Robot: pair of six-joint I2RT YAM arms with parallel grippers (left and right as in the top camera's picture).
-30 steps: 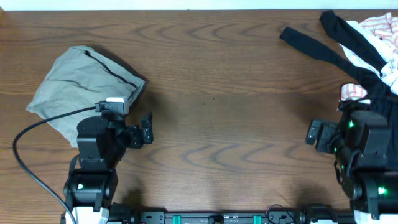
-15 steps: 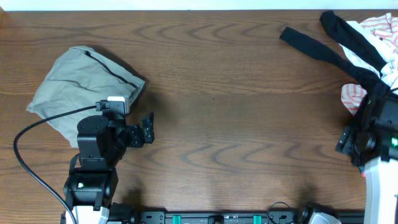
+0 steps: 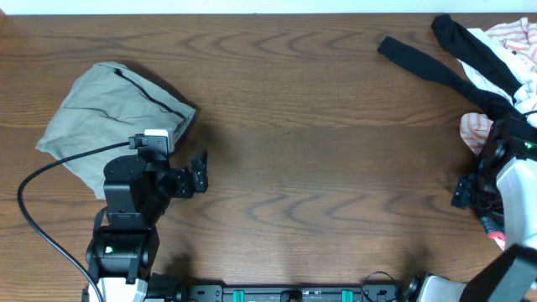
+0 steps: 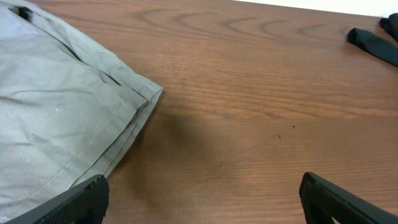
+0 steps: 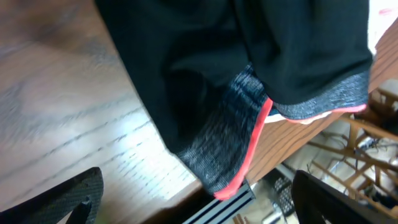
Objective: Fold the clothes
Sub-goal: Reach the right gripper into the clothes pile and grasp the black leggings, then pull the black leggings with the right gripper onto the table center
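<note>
My right pincer (image 5: pixel 196 186) spread wide, directly over leggings (image 5: pixel 249 74), grey red-edged waistband near desk (image 5: pixel 56 112) edge. My left pincer (image 4: pixel 202 190) spread, well apart from leggings.

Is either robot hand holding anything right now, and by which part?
Nothing is held. The left gripper is open over the table. The right gripper is open too, above the red-edged waistband of the leggings, not closed on it.
</note>
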